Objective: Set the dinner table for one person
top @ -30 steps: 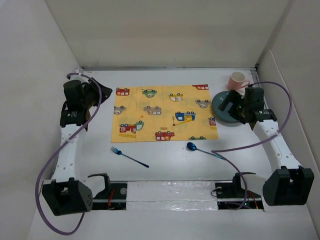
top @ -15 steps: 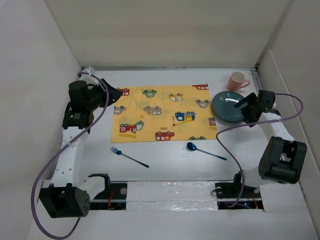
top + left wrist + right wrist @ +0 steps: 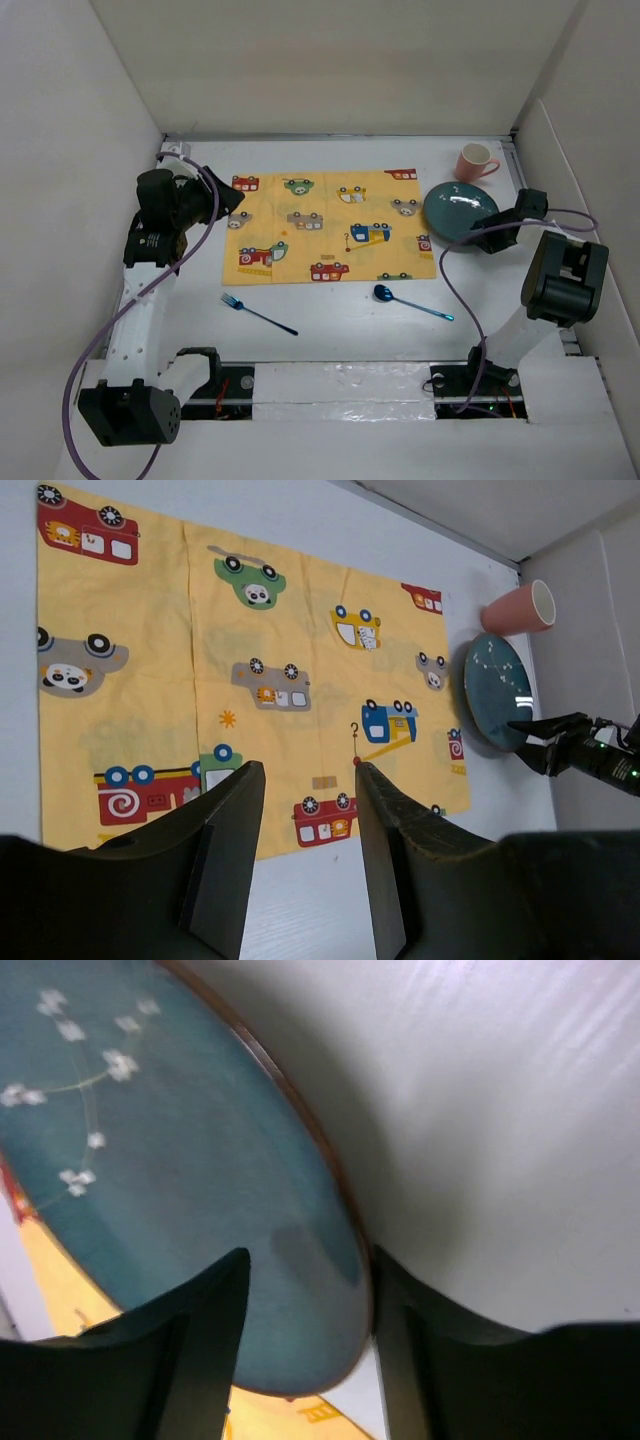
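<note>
The white dinner table carries a yellow car-print placemat. A teal plate lies off its right edge, with a pink cup behind it. A blue fork and a blue spoon lie in front of the mat. My right gripper reaches in low from the right. Its jaws are apart and straddle the plate's near-right rim, one finger over the plate and the other just outside. My left gripper hangs open and empty over the placemat's left side.
White walls close in the table on the left, back and right. The right arm's cable loops down past the spoon's handle. From the left wrist, the cup looks tipped on its side, though it stands upright, next to the plate.
The right arm has swung out to the right and dropped low. Its gripper has drawn back from above the plate to the rim, and its jaws have narrowed. The left gripper turned towards the placemat.
</note>
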Motion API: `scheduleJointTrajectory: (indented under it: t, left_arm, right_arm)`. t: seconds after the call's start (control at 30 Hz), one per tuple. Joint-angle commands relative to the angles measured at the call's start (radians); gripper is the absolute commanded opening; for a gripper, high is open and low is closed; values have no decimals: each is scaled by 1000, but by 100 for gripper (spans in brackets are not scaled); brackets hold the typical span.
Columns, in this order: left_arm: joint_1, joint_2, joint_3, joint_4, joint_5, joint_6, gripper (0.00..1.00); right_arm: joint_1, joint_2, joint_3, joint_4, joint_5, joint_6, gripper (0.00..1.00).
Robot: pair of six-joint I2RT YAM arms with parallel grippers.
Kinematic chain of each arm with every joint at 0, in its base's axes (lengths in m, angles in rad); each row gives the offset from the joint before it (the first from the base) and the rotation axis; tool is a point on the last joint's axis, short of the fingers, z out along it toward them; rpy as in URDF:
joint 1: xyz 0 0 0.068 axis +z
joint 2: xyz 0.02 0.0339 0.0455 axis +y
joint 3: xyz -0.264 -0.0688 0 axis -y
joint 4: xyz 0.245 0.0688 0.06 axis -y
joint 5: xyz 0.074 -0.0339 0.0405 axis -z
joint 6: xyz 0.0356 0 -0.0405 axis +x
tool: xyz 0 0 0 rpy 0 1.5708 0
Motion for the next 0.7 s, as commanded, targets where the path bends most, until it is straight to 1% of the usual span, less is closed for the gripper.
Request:
scheduleJointTrajectory:
  t: [0.0,0.03,0.1,0.17,0.27,0.3,0.4,0.43,0.47,0.53,0.57,0.6,0.63,0.67]
  left_arm:
    - [-2,-6,20,19,-8,21,38]
    - [-2,-5,23,22,-15,18,38]
    - [-2,-12,23,28,-25,15,37]
    - [-2,-17,31,23,-42,16,37]
    - [-2,-16,31,20,-43,16,37]
    - [-2,-12,29,22,-40,13,37]
    - [-2,-6,17,35,-16,-5,37]
    - [-2,-6,15,42,-2,-7,36]
    - [-2,0,15,40,0,-10,36]
    - [-2,3,20,29,4,-4,36]
    - [-2,7,26,29,4,-2,36]
    - [-2,12,29,26,4,-1,36]
    - [-2,17,34,20,4,5,36]
    - [-2,18,40,19,6,5,36]
  right_arm:
    - [1,66,66,-17,-49,56,48]
    - [1,77,87,-34,-47,60,44]
    - [-11,80,86,-37,-56,93,19]
    - [-23,60,49,-31,-49,114,1]
    - [-23,-41,-5,-39,5,82,0]
    - [-32,-105,-14,-51,26,67,0]
    - [-32,-229,-46,-83,25,7,0]
    - [-32,-322,-51,-103,19,-8,0]
    - [-19,-366,-48,-119,5,-36,0]
    - [42,-429,-14,-172,-1,-42,0]
    - [81,-484,-9,-165,-12,-32,0]
    - [145,-512,-16,-142,-77,-25,0]
    - [177,-535,-19,-78,-111,-18,0]
    - [207,-559,-13,-59,-142,-21,0]
